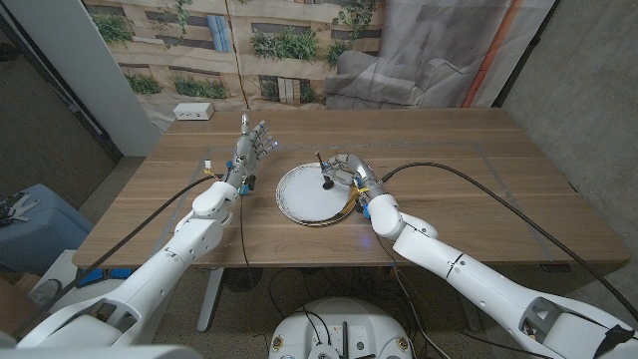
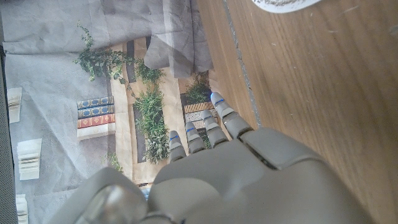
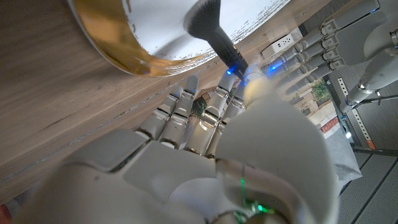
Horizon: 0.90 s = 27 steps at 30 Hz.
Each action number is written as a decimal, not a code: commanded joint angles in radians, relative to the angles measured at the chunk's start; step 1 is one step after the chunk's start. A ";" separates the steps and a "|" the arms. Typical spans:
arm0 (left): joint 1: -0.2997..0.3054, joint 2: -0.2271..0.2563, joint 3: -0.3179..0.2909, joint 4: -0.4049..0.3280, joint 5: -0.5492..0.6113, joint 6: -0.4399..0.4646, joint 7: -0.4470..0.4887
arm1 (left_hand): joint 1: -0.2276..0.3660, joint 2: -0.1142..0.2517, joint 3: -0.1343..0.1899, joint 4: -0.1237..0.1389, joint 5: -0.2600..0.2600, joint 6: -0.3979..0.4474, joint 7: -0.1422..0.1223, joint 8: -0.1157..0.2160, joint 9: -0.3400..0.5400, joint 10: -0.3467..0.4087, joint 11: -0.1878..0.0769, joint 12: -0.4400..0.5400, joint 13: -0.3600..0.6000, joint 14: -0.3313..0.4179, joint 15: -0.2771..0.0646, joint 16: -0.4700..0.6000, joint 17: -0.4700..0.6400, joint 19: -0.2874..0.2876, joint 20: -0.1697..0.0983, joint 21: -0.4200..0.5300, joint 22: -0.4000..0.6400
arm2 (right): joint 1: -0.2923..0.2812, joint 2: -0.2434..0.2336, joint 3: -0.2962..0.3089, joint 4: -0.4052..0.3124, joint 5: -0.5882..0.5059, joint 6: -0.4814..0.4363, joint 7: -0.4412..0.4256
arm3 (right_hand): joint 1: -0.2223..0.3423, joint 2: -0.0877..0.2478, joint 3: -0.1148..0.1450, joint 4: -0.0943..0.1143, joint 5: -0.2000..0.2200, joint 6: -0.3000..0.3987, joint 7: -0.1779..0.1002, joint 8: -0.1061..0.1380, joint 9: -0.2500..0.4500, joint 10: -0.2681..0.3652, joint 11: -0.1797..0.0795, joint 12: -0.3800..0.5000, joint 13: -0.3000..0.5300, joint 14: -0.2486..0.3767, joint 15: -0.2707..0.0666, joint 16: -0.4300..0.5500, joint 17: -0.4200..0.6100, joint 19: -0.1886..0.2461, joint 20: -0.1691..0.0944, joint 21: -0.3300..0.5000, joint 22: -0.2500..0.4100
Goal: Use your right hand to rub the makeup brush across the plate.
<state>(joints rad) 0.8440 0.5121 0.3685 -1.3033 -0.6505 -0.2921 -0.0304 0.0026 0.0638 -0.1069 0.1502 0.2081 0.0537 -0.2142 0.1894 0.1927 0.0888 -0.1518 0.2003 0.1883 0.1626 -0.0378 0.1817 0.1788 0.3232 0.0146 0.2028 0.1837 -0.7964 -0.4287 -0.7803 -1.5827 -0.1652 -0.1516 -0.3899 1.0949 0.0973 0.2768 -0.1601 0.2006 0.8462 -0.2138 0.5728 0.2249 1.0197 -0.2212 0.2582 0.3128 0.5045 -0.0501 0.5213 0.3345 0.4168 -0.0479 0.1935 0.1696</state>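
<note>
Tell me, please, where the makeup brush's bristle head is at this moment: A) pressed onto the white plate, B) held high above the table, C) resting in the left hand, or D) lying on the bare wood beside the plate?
A: the right hand holds the makeup brush with its dark bristles down on the white plate, as the right wrist view also shows.

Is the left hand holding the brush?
No: the left hand is open beside the plate; the right hand holds the brush.
</note>
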 commanded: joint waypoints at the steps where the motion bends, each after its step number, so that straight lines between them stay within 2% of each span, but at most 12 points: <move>1: 0.000 0.000 0.000 0.000 0.000 0.000 0.000 | 0.001 0.012 -0.006 -0.001 0.006 0.000 -0.007 0.007 0.002 0.003 -0.005 0.007 0.003 0.009 -0.013 0.003 0.002 0.008 0.004 0.006 0.005 | -0.009 -0.013 0.010 -0.019 -0.001 -0.013 -0.005 | 0.000 0.014 -0.002 0.000 0.003 -0.001 0.001 0.008 0.006 0.006 0.001 0.007 0.004 0.006 -0.166 -0.001 0.002 0.010 -0.026 0.008 0.005; 27: 0.000 0.000 0.000 -0.001 0.000 0.001 0.000 | 0.001 0.012 -0.006 -0.001 0.006 0.000 -0.007 0.007 0.002 0.004 -0.005 0.008 0.003 0.008 -0.012 0.003 0.002 0.008 0.005 0.007 0.005 | -0.010 -0.019 0.014 -0.025 0.003 -0.015 0.005 | -0.004 0.014 -0.005 0.001 0.004 -0.001 0.001 0.009 0.006 0.006 0.000 0.006 0.005 0.007 -0.163 -0.005 0.002 0.010 -0.028 0.008 0.005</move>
<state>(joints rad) 0.8444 0.5124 0.3686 -1.3039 -0.6506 -0.2921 -0.0301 0.0026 0.0638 -0.1069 0.1502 0.2081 0.0537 -0.2142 0.1894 0.1927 0.0888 -0.1518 0.2003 0.1883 0.1626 -0.0378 0.1817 0.1788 0.3232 0.0146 0.2028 0.1837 -0.8073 -0.4513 -0.7667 -1.6098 -0.1673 -0.1663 -0.3926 1.0895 0.1027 0.2768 -0.1601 0.2001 0.8461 -0.2138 0.5768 0.2256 1.0197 -0.2212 0.2556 0.3130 0.5044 -0.0501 0.5174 0.3345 0.4167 -0.0480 0.1935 0.1696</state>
